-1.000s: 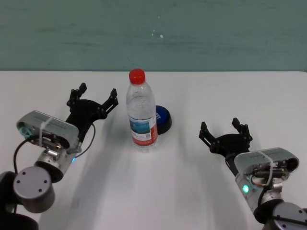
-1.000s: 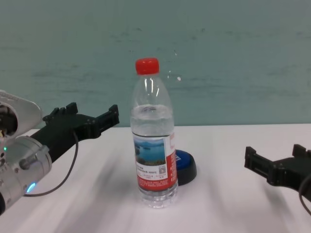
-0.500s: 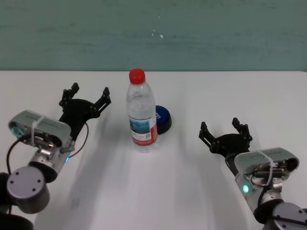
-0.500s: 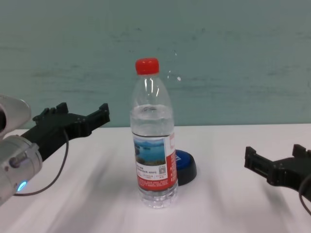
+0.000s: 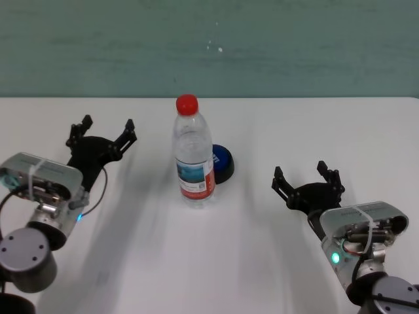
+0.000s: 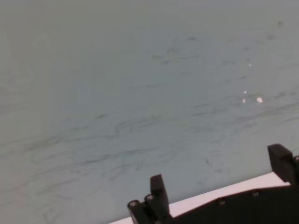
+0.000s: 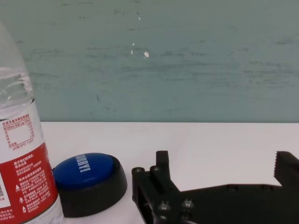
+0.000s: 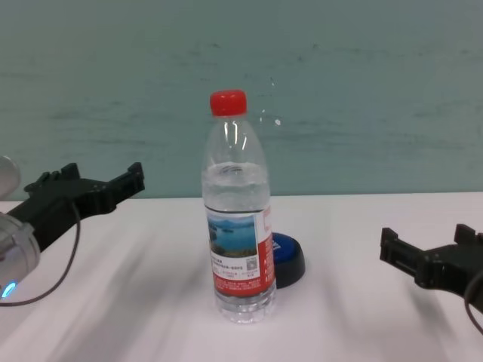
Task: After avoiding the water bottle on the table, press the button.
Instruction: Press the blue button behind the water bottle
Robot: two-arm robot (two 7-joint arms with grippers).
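The water bottle (image 5: 194, 160), clear with a red cap and a red-and-white label, stands upright mid-table. It also shows in the chest view (image 8: 238, 226) and the right wrist view (image 7: 21, 163). The blue-topped button (image 5: 222, 162) sits just behind it to the right, also in the chest view (image 8: 288, 256) and the right wrist view (image 7: 88, 175). My left gripper (image 5: 105, 127) is open and empty, well left of the bottle; it also shows in the chest view (image 8: 94, 181). My right gripper (image 5: 301, 173) is open and empty, right of the button and nearer to me.
The white table (image 5: 216, 261) runs back to a teal wall (image 5: 294, 46). The left wrist view shows only that wall, a strip of the table and my left gripper (image 6: 218, 172). Bare tabletop lies between the right gripper (image 7: 224, 161) and the button.
My left gripper has moved to the left, away from the bottle. The right arm, the bottle and the button have not moved.
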